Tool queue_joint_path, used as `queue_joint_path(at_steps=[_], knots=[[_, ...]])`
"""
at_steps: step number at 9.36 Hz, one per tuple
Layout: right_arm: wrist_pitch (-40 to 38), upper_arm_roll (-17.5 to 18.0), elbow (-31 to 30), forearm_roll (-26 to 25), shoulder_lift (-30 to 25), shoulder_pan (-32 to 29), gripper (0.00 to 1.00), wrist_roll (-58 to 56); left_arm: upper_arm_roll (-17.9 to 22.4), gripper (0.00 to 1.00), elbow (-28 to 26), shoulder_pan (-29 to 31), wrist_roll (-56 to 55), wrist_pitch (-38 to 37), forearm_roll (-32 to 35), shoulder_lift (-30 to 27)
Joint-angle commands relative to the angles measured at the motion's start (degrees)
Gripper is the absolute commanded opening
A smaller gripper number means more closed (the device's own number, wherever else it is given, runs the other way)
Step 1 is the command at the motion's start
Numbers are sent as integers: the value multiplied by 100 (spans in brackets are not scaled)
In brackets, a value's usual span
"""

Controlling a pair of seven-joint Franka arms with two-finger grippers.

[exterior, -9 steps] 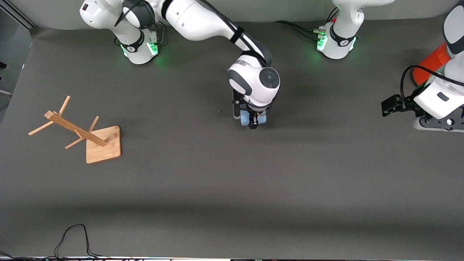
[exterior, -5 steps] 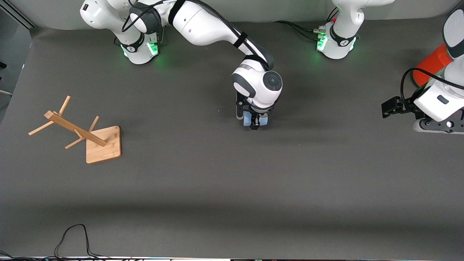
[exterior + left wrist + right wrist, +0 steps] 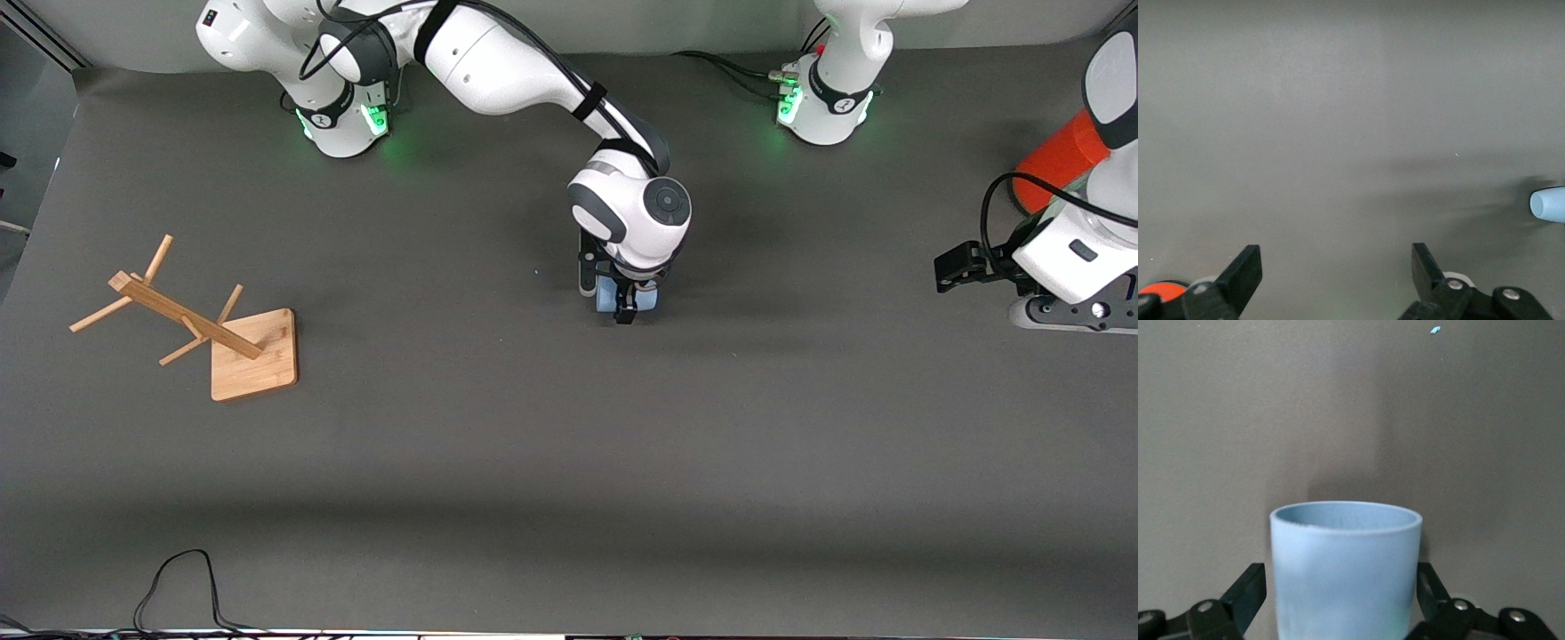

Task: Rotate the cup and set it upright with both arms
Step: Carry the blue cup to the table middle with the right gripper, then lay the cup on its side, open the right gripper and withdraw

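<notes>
fingers [image 3: 1248,590] of my right gripper [image 3: 626,302] sit either side of the cup [image 3: 1346,570], and from the right wrist view they look opened wide, so i'm letting go of the pale blue tumbler near the middle of the table [image 3: 569,462]. in the front view the cup [image 3: 608,293] shows only as a sliver of blue under my right wrist, low at the table surface; i can't tell if it touches. the rim faces away from my palm, so the cup lies along my fingers' line and isn't proven upright yet. my left gripper [image 3: 1337,270] is spread wide, holding nothing, over bare table at the left arm's end, near the red can [image 3: 1062,158], and that arm waits. the cup's end peeks in at the edge of the left wrist view [image 3: 1547,204], well apart. my read: the pick-up is done, but the rotation, any pass to my left gripper, and the upright set-down are all left. wooden rack [image 3: 200,320] sits untouched toward the right arm's end.
</notes>
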Motion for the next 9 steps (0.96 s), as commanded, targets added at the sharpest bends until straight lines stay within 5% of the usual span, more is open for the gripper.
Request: queue_joint_path(at_steps=[1, 4, 9], knots=[[-413, -29, 28, 33, -361, -39, 100, 44, 6, 100, 85, -61, 40, 72, -48, 108], [-1738, -37, 45, 277, -1169, -83, 100, -445, -3, 100, 93, -88, -30, 81, -214, 178], [-3622, -107, -305, 473, -2794, -1407, 100, -3834, -29, 100, 119, -220, -48, 266, -356, 380]])
